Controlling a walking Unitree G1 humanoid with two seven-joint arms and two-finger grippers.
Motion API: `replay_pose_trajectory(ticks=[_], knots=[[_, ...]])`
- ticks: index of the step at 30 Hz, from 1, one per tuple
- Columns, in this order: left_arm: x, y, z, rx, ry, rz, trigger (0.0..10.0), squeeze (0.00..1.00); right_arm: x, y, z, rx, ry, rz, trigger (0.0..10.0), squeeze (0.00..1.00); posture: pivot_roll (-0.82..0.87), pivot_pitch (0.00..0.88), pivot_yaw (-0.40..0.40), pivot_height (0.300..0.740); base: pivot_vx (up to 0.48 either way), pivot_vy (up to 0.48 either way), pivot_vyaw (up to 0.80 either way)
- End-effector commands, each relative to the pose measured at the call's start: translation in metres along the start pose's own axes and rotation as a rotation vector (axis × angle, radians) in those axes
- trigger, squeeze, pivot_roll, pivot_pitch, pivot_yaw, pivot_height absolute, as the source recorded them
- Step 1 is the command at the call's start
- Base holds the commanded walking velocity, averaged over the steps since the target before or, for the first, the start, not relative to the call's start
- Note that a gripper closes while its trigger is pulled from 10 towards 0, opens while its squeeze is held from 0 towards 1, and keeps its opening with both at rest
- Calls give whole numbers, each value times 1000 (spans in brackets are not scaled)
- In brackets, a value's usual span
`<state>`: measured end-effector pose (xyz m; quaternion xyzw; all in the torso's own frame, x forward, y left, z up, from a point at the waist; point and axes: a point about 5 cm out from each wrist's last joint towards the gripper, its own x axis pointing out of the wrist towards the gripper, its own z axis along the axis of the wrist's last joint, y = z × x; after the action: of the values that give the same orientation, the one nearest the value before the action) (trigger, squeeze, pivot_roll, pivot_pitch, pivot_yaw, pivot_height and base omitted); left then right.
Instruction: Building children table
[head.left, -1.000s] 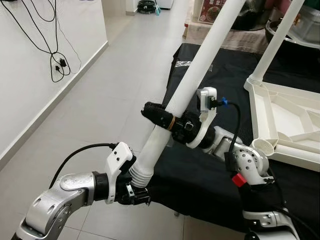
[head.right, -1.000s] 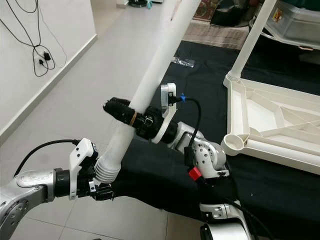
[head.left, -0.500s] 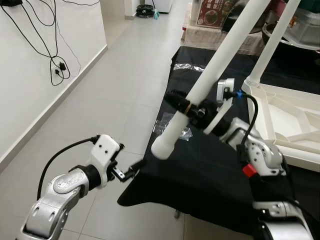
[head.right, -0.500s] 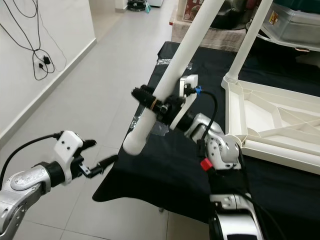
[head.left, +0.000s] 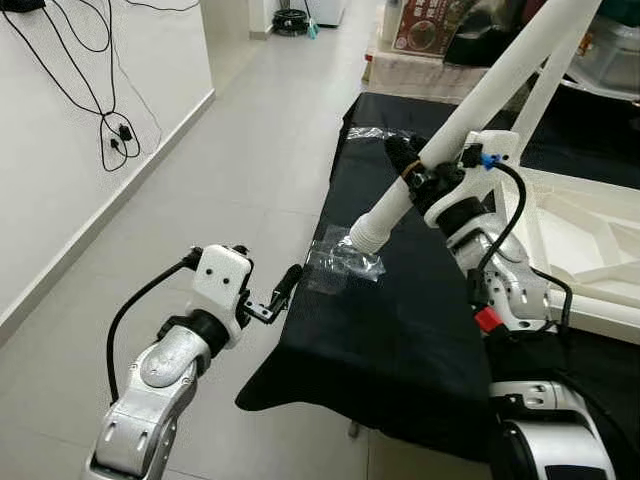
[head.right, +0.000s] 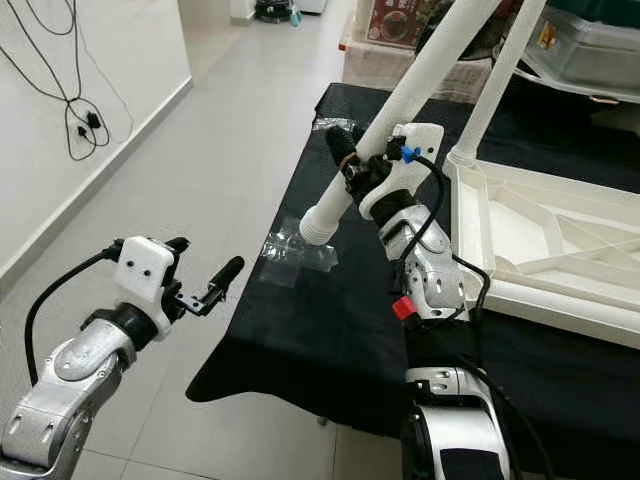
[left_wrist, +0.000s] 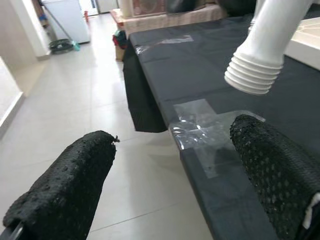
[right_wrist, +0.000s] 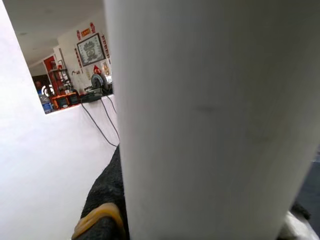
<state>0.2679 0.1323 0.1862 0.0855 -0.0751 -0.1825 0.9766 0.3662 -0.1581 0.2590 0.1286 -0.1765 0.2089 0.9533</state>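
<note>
My right gripper (head.left: 420, 172) is shut on a long white table leg (head.left: 490, 95), which slants up to the right above the black-covered table (head.left: 400, 330). The leg's ribbed threaded end (head.left: 368, 232) hangs free, low over the cloth. In the right wrist view the leg (right_wrist: 210, 125) stands against a black finger (right_wrist: 105, 200). My left gripper (head.left: 262, 270) is open beside the table's left edge, holding nothing. From the left wrist its fingers (left_wrist: 70, 185) spread wide, with the ribbed end (left_wrist: 255, 75) beyond them. The upturned white tabletop (head.left: 590, 240) lies at the right, one leg (head.left: 545, 90) standing on it.
Strips of clear tape lie on the cloth under the leg's end. Tiled floor (head.left: 220, 180) stretches to the left, bounded by a white wall with hanging cables (head.left: 115, 125). Boxes (head.left: 420, 25) and a plastic bin (head.right: 590, 50) stand behind the table.
My left gripper has let go of the leg's ribbed end, opened and moved forward. My right gripper has carried the leg rightward over the table.
</note>
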Motion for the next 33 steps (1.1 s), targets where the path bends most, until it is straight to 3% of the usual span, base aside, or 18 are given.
replay_pose_trajectory(ticks=[1,13,18,25,27,29,33], knots=[[1,-3,-2,3,1,-6,10000,0,-1,-3,1,-9,-15,-7,10000,0,92,89,-57,740,0,-416,0],[3,0,-6,6,6,36,10000,0,4,-5,2,-25,-43,-26,10000,0,91,92,-59,740,240,-400,0],[3,5,-9,-29,20,88,10000,0,13,-9,9,-62,-46,-31,10000,0,94,100,-65,740,0,0,0],[0,-13,-13,-74,30,29,10000,0,25,-20,22,-134,-49,-19,10000,0,97,107,-71,740,0,0,0],[-5,-29,-14,-129,35,-43,10000,0,29,-20,25,-110,5,122,10000,0,98,115,-69,740,0,0,0],[-8,-38,-14,-143,33,-92,10000,0,29,-20,26,-96,31,177,10000,0,98,115,-69,740,0,0,0],[-21,-64,-15,-193,56,-241,10000,0,27,-21,29,-121,145,395,10000,0,98,128,-70,740,0,0,0]])
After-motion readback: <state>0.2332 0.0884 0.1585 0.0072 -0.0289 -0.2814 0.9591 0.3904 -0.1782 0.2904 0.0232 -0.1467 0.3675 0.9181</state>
